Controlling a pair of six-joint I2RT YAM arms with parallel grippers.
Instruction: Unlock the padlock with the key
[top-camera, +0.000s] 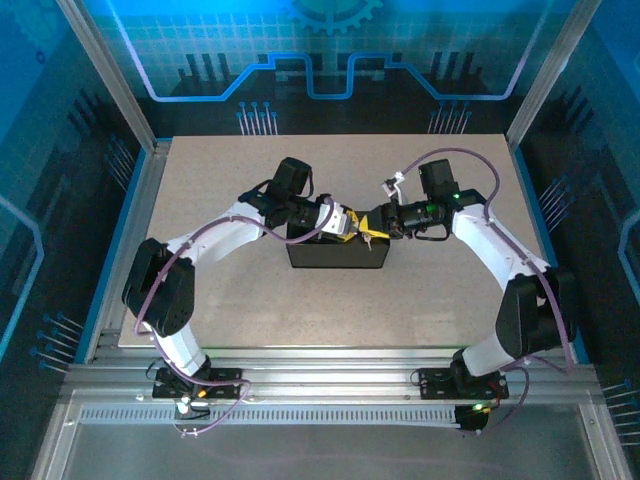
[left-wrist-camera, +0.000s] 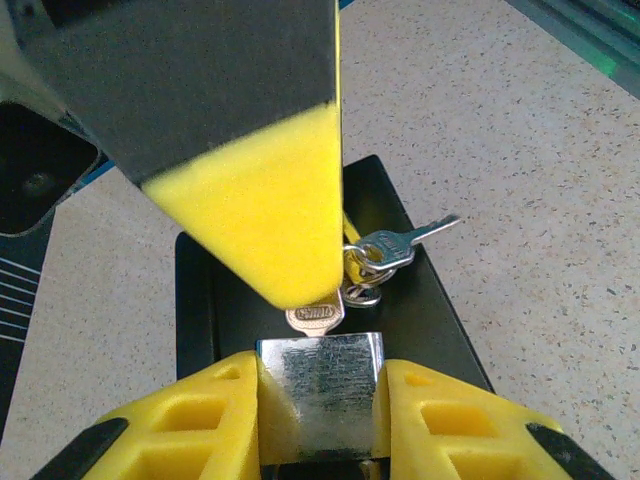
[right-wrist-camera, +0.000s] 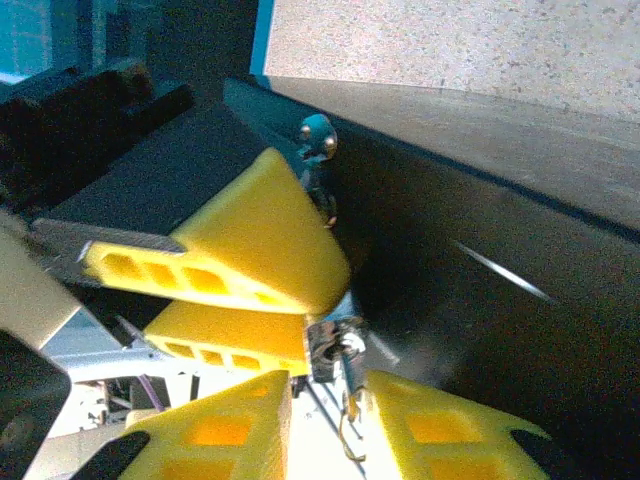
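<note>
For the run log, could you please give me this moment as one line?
step: key in padlock | left end effector: shut on padlock, over black box | right end effector: open, at key

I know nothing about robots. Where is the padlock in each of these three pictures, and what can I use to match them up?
Top external: the padlock is mid-picture, over the top edge of the black box.
Left wrist: bottom centre, a shiny metal block clamped in the left gripper.
Right wrist: low centre, small and mostly hidden.
Shared landmark: the black box, right beside the padlock every time.
</note>
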